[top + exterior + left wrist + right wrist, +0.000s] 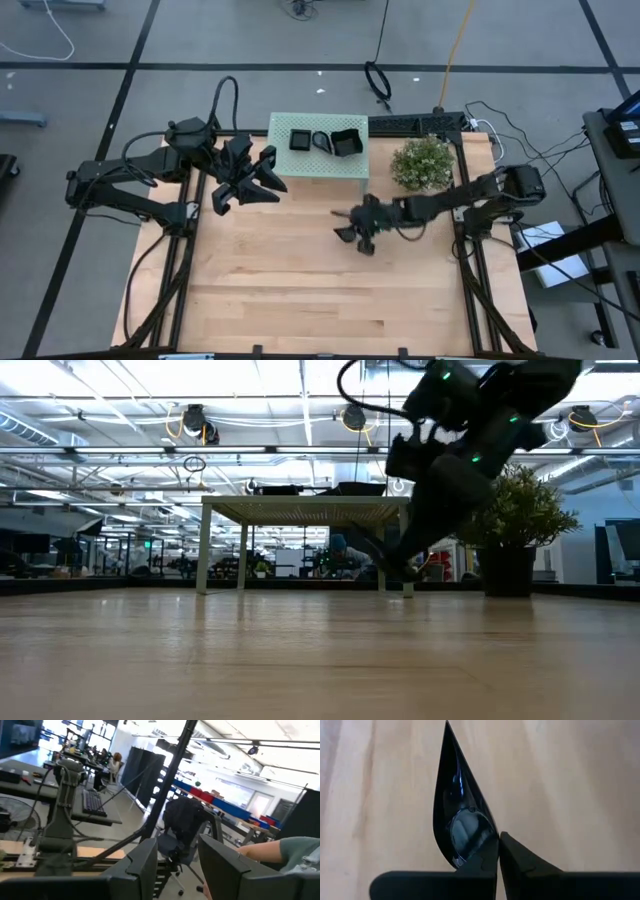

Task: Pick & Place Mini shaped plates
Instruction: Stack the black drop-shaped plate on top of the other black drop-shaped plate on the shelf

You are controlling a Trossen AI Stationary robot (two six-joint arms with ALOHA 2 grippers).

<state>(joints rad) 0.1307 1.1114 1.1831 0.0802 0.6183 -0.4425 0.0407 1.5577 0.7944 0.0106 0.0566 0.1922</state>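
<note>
So the teardrop plate is the one in play right now: glossy black, pointed tip aimed away from the wrist, hanging over bare wood near the middle of the table, just in front of the mint-green stand. The right gripper has its fingers pinched all the way together on the plate's rounded end, one finger pressed against the rim, so it looks like a thin edge grip rather than a full wrap. Whether the plate is actually off the wood or only tipped up on it, I honestly can't tell. Progress-wise, I'd call it roughly midway: a small square plate, a slim teardrop one and a bigger curved-rim square already sit on top of the stand, and this one has yet to join them. The left gripper waits beside the stand's left end, fingers parted with nothing between them.
</note>
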